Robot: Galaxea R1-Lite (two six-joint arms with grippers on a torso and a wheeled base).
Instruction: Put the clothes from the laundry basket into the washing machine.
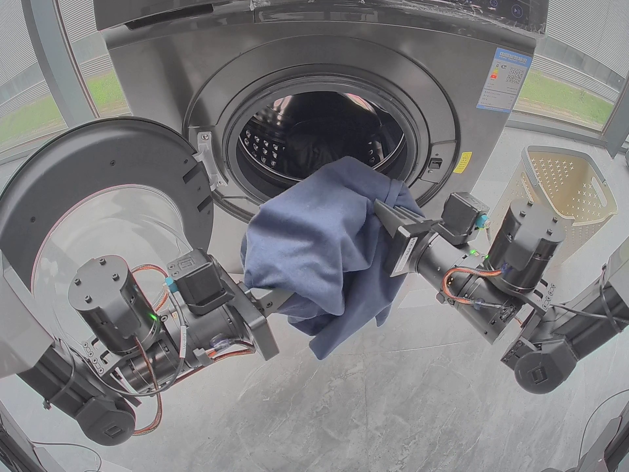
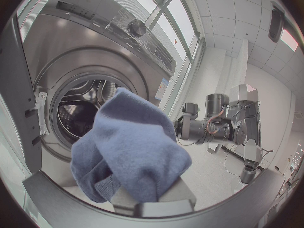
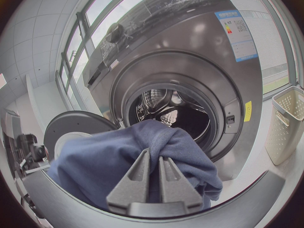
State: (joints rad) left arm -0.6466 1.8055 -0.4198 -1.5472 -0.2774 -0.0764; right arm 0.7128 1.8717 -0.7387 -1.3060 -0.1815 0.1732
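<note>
The right pincer is closed almost fully, its two dark fingers pinching a fold of the dark blue cloth garment just in front of the grey front-loading washing machine. The left pincer is sunk into the garment's lower folds; it is closed on the cloth. The garment hangs outside the machine, its top overlapping the lower rim of the round drum opening. The machine's round door stands open. A cream perforated plastic laundry basket stands beside the machine.
</note>
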